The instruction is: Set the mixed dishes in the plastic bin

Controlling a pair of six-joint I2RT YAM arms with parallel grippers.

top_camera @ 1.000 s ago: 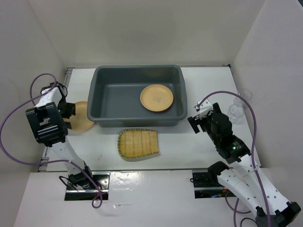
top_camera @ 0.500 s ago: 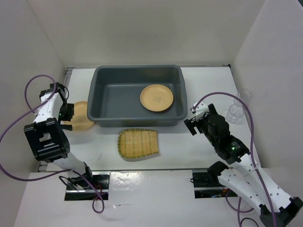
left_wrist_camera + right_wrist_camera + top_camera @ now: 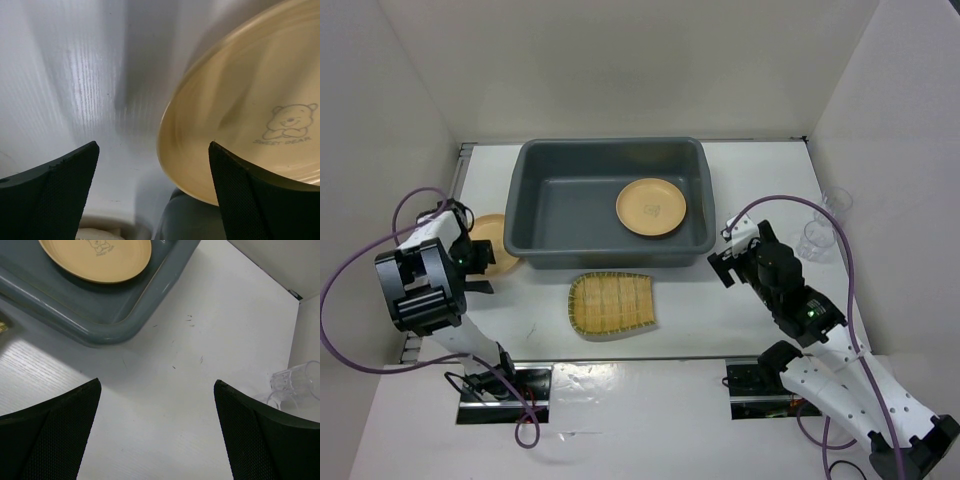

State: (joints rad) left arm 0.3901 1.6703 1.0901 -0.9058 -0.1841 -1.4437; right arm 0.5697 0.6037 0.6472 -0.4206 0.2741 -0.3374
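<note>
Bamboo tray [image 3: 611,304]; slatted, rounded wedge

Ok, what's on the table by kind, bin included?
Plates: 2
Tray: 1
Cups: 2
Bin: 1
Total: 6

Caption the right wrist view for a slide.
Open right gripper over table; bin corner holding tan plate upper left, clear cups at right.
</note>
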